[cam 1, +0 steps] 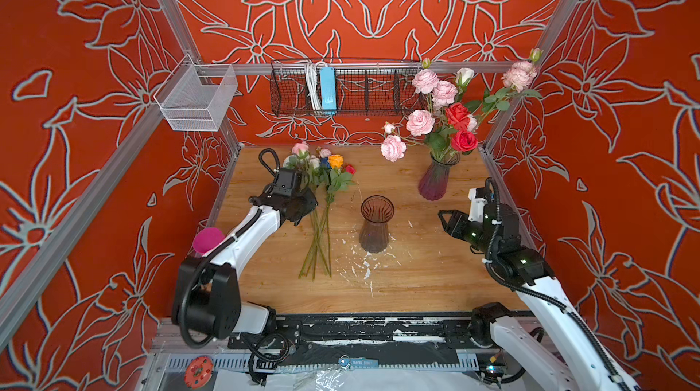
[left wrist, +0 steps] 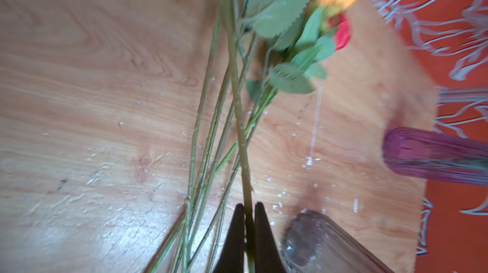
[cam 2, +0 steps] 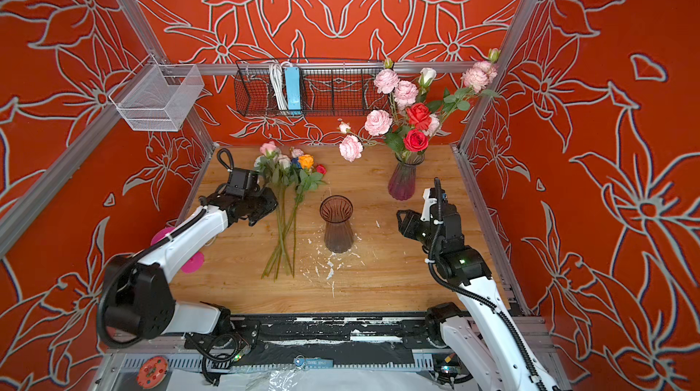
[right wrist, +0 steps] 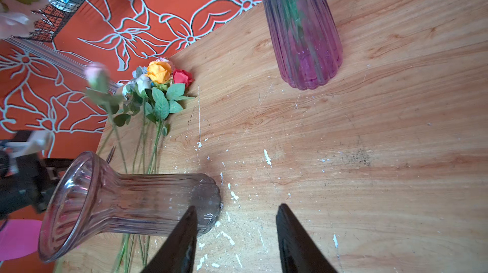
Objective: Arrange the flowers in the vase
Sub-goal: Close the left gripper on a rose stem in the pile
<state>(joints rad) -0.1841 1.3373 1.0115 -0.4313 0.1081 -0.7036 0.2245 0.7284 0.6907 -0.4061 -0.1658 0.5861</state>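
Jaws first: the left gripper (left wrist: 247,207) is clamped shut on a single green stem (left wrist: 238,115). The right gripper (right wrist: 237,208) is spread open with nothing in it, hanging to the right of the empty vase (cam 1: 376,224).

The flowers (cam 1: 322,188) lie in a loose bunch on the table (cam 1: 416,279), left of centre. Blooms point to the far side, cut ends toward me, and the stems cross over each other. The empty vase stands upright in the middle, just right of those stems. Far right there's a purple vase (cam 1: 435,181) that already has pink and red blooms in it, so I'm treating the middle one as my target.

So I'd say I'm at the pick step: one stem grabbed up toward the bloom, not yet lifted clear. I can't tell from the wrist view which bloom it belongs to.

Next I need to:
- pull it straight up so it slides out of the crossed stems without dragging the neighbours
- tip it bloom-up
- bring the cut end over the rim and drop it in

That vase looks light, so I might steady it with the right side if the stem knocks it.
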